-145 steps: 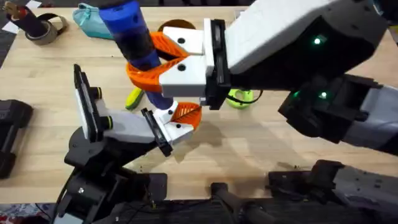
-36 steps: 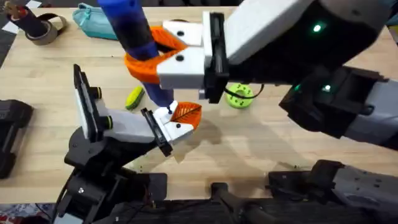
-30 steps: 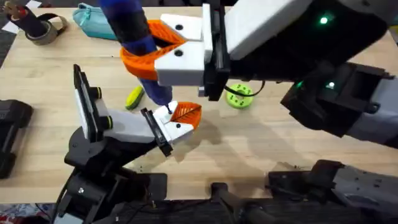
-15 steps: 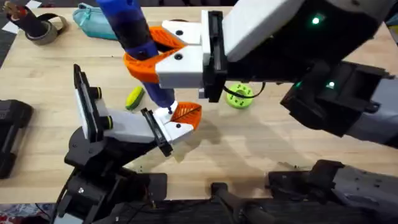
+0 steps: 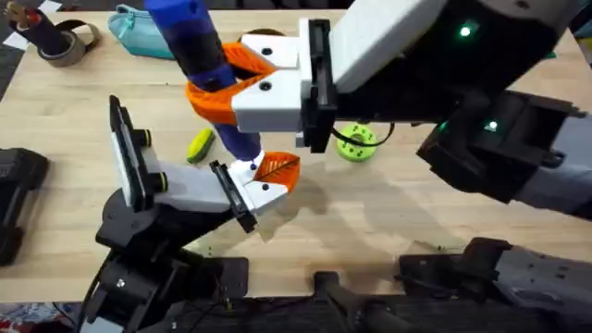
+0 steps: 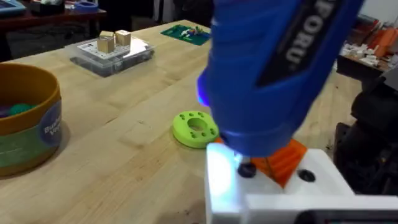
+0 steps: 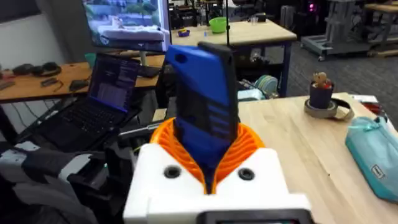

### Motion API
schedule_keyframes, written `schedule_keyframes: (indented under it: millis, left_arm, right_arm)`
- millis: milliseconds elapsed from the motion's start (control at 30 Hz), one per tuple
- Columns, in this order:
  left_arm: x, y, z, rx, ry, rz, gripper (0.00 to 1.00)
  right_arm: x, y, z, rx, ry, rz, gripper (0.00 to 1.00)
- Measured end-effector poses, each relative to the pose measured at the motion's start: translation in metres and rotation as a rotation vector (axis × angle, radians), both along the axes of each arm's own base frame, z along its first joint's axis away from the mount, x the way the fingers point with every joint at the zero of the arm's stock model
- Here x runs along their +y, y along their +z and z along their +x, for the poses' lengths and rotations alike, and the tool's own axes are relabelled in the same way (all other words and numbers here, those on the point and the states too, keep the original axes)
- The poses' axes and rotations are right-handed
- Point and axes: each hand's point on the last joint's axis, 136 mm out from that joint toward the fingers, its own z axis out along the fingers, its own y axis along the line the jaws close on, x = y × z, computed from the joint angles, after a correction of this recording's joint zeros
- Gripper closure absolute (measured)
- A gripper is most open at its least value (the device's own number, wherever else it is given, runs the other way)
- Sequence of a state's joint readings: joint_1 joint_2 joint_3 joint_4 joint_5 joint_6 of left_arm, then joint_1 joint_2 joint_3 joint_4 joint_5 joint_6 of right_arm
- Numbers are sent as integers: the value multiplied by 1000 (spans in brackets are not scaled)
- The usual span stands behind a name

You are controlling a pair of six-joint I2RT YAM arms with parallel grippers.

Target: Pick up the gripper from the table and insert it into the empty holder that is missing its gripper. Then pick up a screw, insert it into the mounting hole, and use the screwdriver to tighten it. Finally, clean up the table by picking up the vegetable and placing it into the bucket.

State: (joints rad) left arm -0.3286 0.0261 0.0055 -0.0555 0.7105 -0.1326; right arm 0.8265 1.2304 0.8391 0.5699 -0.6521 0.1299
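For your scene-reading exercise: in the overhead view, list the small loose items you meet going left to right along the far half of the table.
Tape roll → teal zip pouch → yellow and green vegetable → green round disc.

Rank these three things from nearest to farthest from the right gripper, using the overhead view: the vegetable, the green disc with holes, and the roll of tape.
Measured from the right gripper, which holds the screwdriver:
1. The vegetable, just below the gripper in the picture, on the table.
2. The green disc, off to the right of the picture.
3. The roll of tape, at the far left corner of the table.
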Motion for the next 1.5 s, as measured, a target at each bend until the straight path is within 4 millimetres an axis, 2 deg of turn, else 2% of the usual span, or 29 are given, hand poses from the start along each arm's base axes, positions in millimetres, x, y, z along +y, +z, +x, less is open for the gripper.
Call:
schedule_keyframes:
  millis: [233,400,933,1500]
  left_arm:
    - [0,0,0,0,0,0,990]
    - [0,0,0,0,0,0,990]
    - [0,0,0,0,0,0,990]
    - [0,0,0,0,-3,0,990]
  right_arm:
    - [-1,9,-1,-29,0,31,971]
    - [0,-1,0,-1,0,-3,970]
    - [6,-13,0,2,15,-33,972]
    - [8,-4,-6,-30,28,-2,970]
